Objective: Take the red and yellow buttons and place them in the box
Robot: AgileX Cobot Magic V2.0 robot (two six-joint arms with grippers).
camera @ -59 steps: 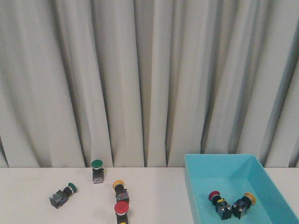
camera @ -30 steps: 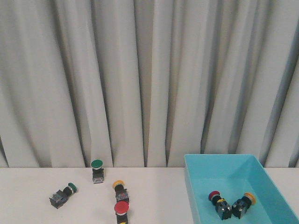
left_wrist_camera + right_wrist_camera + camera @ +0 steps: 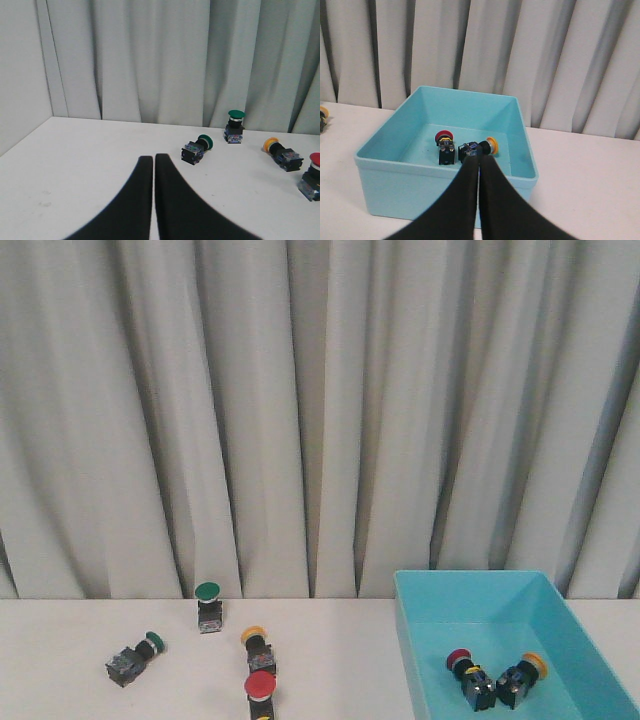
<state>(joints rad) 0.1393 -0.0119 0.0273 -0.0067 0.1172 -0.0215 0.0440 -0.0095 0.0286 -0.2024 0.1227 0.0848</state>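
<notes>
A turquoise box [image 3: 420, 640] [image 3: 395, 190] stands at the right of the table. Inside it lie a red button [image 3: 463, 666] [image 3: 444, 145] and a yellow button [image 3: 524, 675] [image 3: 479, 147]. On the table to the left lie another red button [image 3: 260, 690] [image 3: 313, 172] and another yellow button [image 3: 257, 644] [image 3: 282, 153]. My left gripper [image 3: 153, 159] is shut and empty, hanging over bare table short of the buttons. My right gripper [image 3: 479, 161] is shut and empty, on the near side of the box. Neither gripper shows in the front view.
Two green-capped buttons sit further left: one upright [image 3: 208, 606] [image 3: 234, 126] near the curtain, one on its side [image 3: 134, 658] [image 3: 197, 149]. A grey curtain [image 3: 320, 410] backs the table. A white wall [image 3: 20, 75] stands beside the table's left end.
</notes>
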